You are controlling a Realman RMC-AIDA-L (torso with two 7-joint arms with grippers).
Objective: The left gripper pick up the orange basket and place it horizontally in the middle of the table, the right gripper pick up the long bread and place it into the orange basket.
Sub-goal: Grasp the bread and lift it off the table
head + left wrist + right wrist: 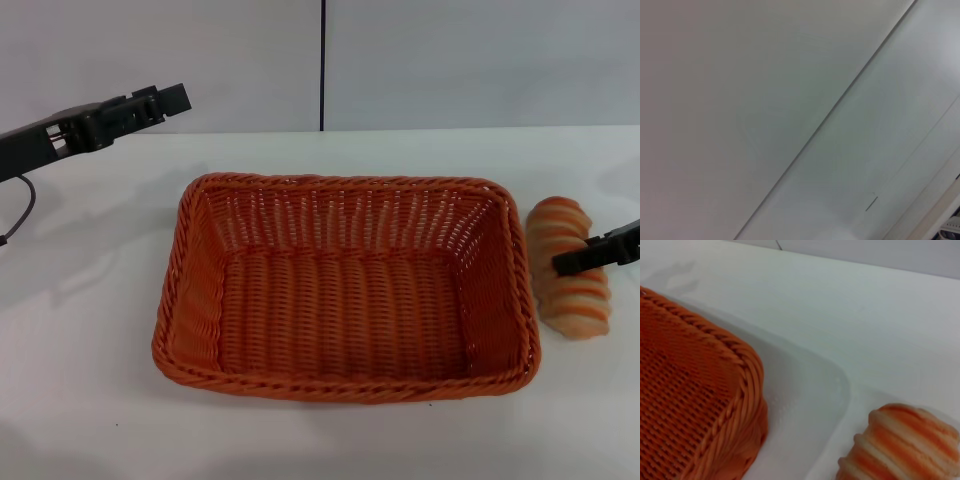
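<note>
While lying on the table (90, 330) just outside the short wall of the orange basket (345, 290), long bread (570, 268) crossed at mid-length by the right gripper (590, 258). Dark fingers seen laid over the loaf's ridged top, loaf not visibly lifted; whether clamped or merely poised, cannot tell. Basket set lengthwise near the table's middle, upright, hollow and bare of contents, a narrow strip of white table between its rim and the loaf in the right wrist view.

Judged step: grasp of the loaf before transfer. For a sound grasp: pinch across the narrow width, near the middle, so neither end droops; gentle closure advised, the loaf likely soft. Lift clear above the braided rim before any sideways travel, since the rim stands beside the fingers on the basket side. Release low over the basket floor, loaf aligned with the long axis.

Left gripper (150, 105) raised far across the basket from the loaf, pointing toward the back wall, holding nothing; finger spacing not discernible.
</note>
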